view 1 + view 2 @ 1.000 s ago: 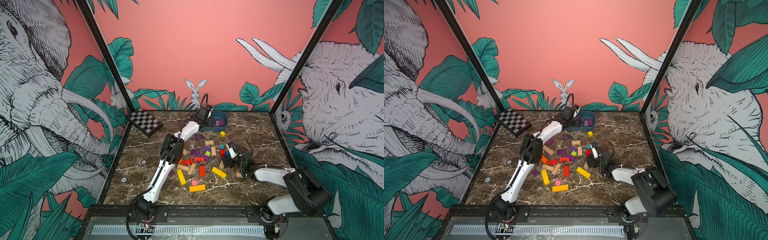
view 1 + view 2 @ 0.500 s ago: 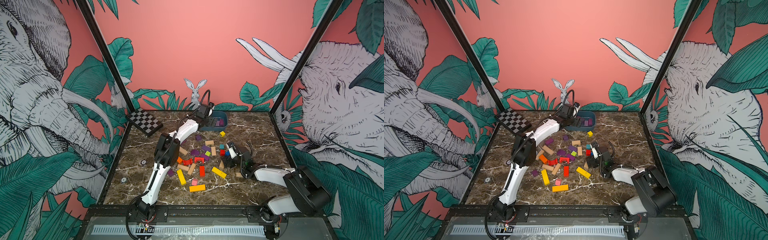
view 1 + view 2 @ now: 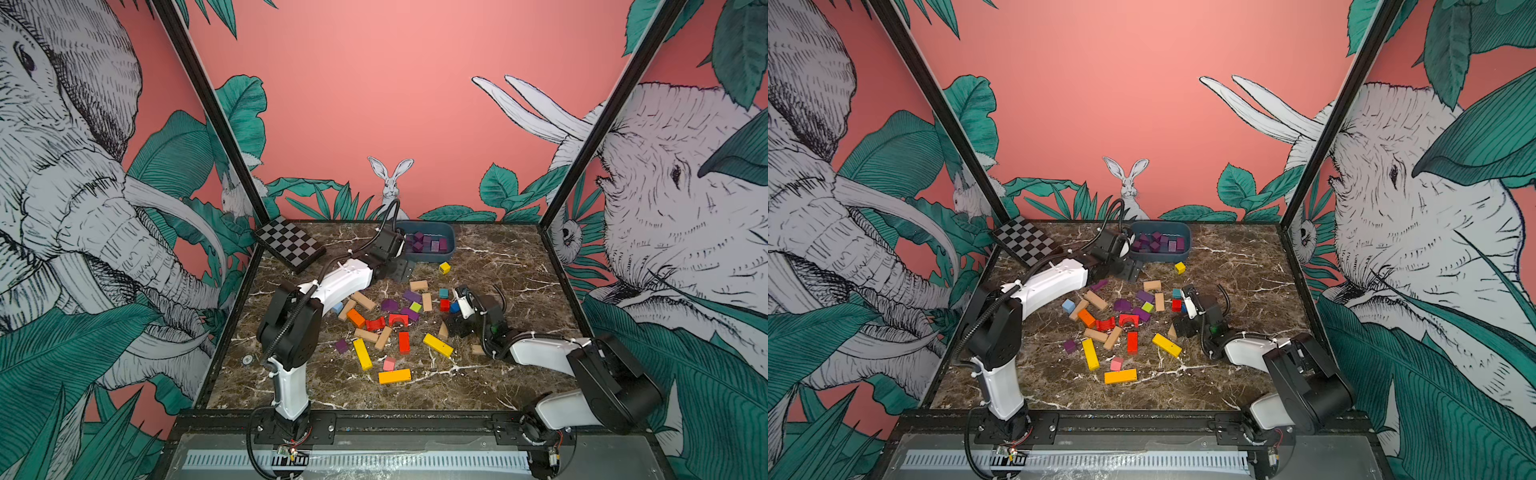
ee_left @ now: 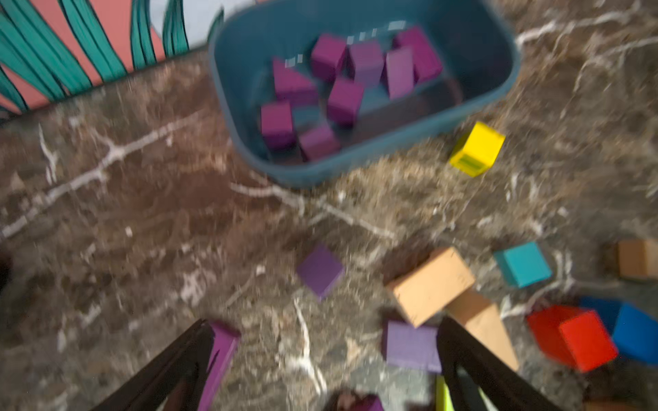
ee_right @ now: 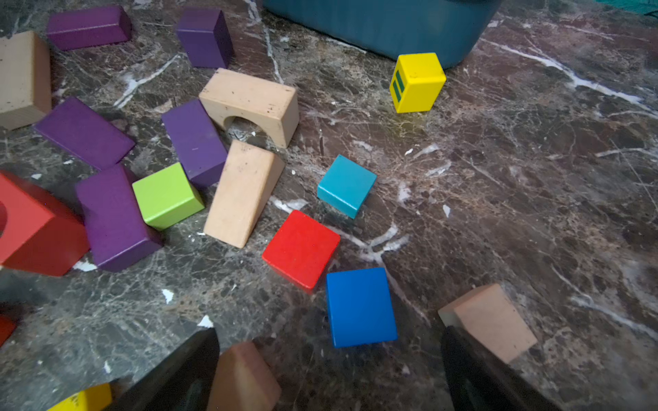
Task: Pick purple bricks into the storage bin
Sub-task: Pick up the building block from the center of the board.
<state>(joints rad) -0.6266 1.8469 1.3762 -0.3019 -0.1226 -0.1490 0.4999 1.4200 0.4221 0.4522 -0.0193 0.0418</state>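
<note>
Both jaw pairs gape: the storage bin (image 4: pixel 320 170) with purple bricks (image 4: pixel 345 99) lies ahead of our left gripper (image 4: pixel 325 322), a blue cube (image 5: pixel 359 306) before our right gripper (image 5: pixel 331 332).

One storage bin (image 3: pixel 1163 257), eight purple bricks (image 4: pixel 345 99) inside it, six more outside it on the bench (image 3: pixel 1246 291), four red blocks (image 5: pixel 301 249), three yellow blocks (image 5: pixel 416 82), two orange blocks (image 3: pixel 1086 318), one lime block (image 5: pixel 167 195), one pink block (image 3: pixel 1116 363), one checkerboard slab (image 3: pixel 1025 243)
</note>
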